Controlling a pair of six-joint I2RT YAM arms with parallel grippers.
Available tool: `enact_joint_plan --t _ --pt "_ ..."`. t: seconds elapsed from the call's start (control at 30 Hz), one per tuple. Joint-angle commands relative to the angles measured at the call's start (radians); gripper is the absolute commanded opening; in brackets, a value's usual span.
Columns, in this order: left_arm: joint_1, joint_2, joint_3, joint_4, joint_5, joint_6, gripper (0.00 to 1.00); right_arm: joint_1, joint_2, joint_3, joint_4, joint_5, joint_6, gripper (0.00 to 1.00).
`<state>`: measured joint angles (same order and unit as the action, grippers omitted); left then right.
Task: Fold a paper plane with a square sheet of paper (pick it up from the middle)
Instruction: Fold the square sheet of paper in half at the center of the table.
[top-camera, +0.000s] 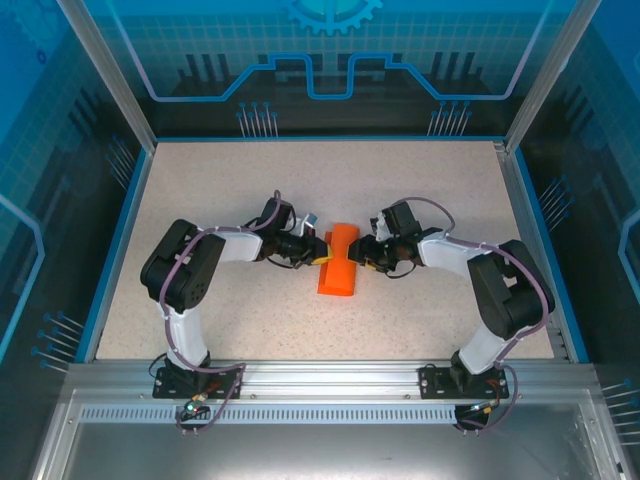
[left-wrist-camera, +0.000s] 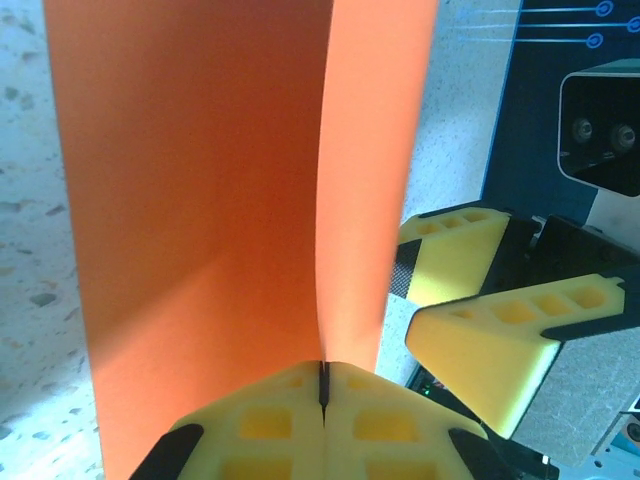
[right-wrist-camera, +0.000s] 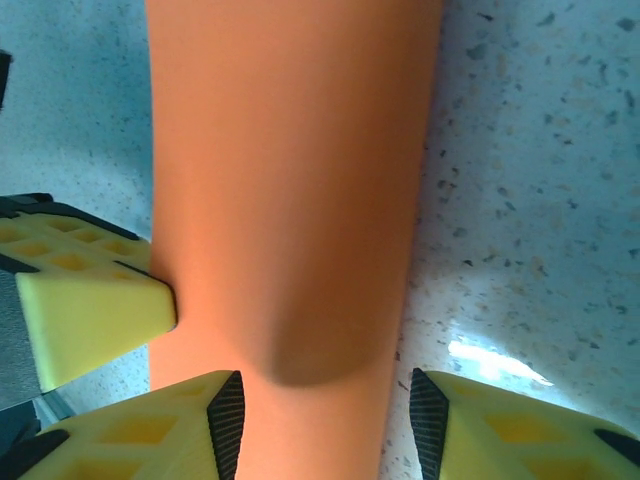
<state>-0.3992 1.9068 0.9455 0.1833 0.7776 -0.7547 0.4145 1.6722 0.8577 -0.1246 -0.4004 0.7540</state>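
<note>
The square sheet of paper (top-camera: 338, 262) is bright orange and bent over into a long narrow band in the middle of the table. My left gripper (top-camera: 322, 248) pinches it from the left. In the left wrist view the yellow jaws (left-wrist-camera: 323, 375) are shut, with the paper's (left-wrist-camera: 200, 180) doubled edge rising from between them. My right gripper (top-camera: 362, 252) comes in from the right. In the right wrist view it (right-wrist-camera: 325, 420) is open and straddles the rounded paper (right-wrist-camera: 290, 180). Its left pad is at the paper's side, and its right pad stands apart over bare table.
The speckled tabletop (top-camera: 220, 190) stretches all round the paper, bounded by a blue rim (top-camera: 128, 215) and dark enclosure walls. The two grippers nearly meet: the right fingers (left-wrist-camera: 500, 340) show in the left wrist view, and a left finger (right-wrist-camera: 90, 310) touches the paper in the right wrist view.
</note>
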Motion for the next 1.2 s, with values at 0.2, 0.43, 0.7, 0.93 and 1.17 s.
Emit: enact_joint_plan --t 0.2,0.43,0.7,0.93,1.17 --pt "0.004 -0.002 0.039 -0.070 -0.022 0.047 0.05 0.017 0.067 0.016 -0.018 -0.005 0.000 0.46" --pt "0.005 -0.110 0.032 -0.182 -0.166 0.083 0.38 0.035 0.089 0.071 -0.054 0.055 0.037 0.46" --pt "0.005 -0.283 -0.026 -0.313 -0.391 0.105 0.43 0.081 0.138 0.166 -0.213 0.128 -0.036 0.47" --pt "0.005 -0.304 -0.044 -0.317 -0.386 0.107 0.44 0.081 0.145 0.213 -0.313 0.154 -0.101 0.49" --pt "0.005 -0.319 -0.055 -0.298 -0.370 0.105 0.43 0.080 0.181 0.252 -0.348 0.146 -0.124 0.49"
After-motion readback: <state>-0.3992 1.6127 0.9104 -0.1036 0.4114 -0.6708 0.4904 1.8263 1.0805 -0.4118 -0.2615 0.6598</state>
